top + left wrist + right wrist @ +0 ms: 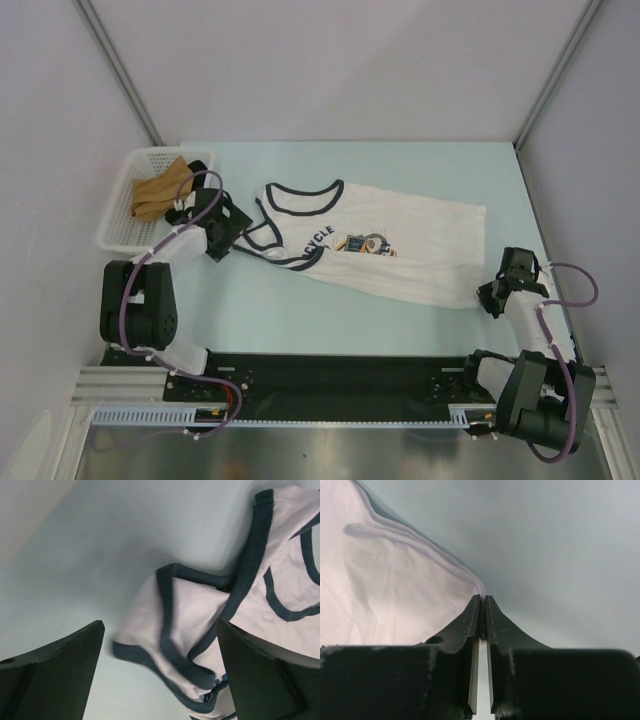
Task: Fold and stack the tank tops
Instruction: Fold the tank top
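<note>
Now the left gripper (160, 626) stands wide open over a strap of the tank top (420, 255) at left; the right gripper (482, 599), nearly closed, touches its hem corner at right.

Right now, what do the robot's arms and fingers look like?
The left arm and right arm have chunky black joints joined by white links, and a thin purple cable loops along each. The left fingers are broad black wedges; the right fingers are black too, tapering to thin, slightly scuffed tips.
</note>
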### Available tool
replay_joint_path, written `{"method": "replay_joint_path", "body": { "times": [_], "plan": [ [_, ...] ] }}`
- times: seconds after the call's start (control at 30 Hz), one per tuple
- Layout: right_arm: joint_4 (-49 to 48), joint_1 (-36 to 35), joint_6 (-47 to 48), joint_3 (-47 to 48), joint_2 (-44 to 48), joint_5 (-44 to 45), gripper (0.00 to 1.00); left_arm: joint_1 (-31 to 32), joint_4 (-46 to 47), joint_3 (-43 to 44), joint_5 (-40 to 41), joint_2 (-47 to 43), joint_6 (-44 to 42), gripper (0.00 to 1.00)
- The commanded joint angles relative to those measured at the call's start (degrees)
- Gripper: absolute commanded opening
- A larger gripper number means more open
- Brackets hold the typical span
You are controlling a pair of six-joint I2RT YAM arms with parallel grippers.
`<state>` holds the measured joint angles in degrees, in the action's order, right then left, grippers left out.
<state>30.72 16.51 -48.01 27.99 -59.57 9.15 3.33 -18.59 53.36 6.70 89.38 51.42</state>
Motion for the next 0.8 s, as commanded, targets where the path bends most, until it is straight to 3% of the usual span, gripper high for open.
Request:
{"method": "replay_joint_path", "body": {
  "times": [0.0,0.13,0.27,0.33,0.43,0.6,0.77],
  "plan": [
    [-1.36,-1.22,-0.68,-0.48,0.68,0.61,0.11,-0.52,4.11,0.86,-2.50,1.15,-0.62,1.00],
    [-1.45,-1.66,-0.51,-0.57,0.77,1.49,0.13,-0.52,3.81,-1.24,1.91,-4.72,-0.18,1.00],
    [-1.19,-1.66,0.37,1.01,0.42,2.80,0.30,-0.35,7.59,-2.83,-0.71,-8.08,-3.50,1.00],
    [-1.10,-1.48,1.33,2.42,0.42,3.42,0.33,0.35,9.36,-2.04,-2.38,-8.26,-4.92,1.00],
    [-0.84,-1.22,3.27,5.75,0.16,4.30,0.33,1.84,9.28,0.77,-5.64,-7.12,-7.82,1.00],
    [-0.31,-1.13,7.48,12.35,-1.42,7.46,0.59,5.36,6.46,7.10,-5.03,-4.05,-11.25,1.00],
    [-9.70,-0.78,14.69,15.07,-4.93,-3.31,0.57,6.86,2.52,18.77,-5.99,5.17,-13.88,0.93]
  ]
}}
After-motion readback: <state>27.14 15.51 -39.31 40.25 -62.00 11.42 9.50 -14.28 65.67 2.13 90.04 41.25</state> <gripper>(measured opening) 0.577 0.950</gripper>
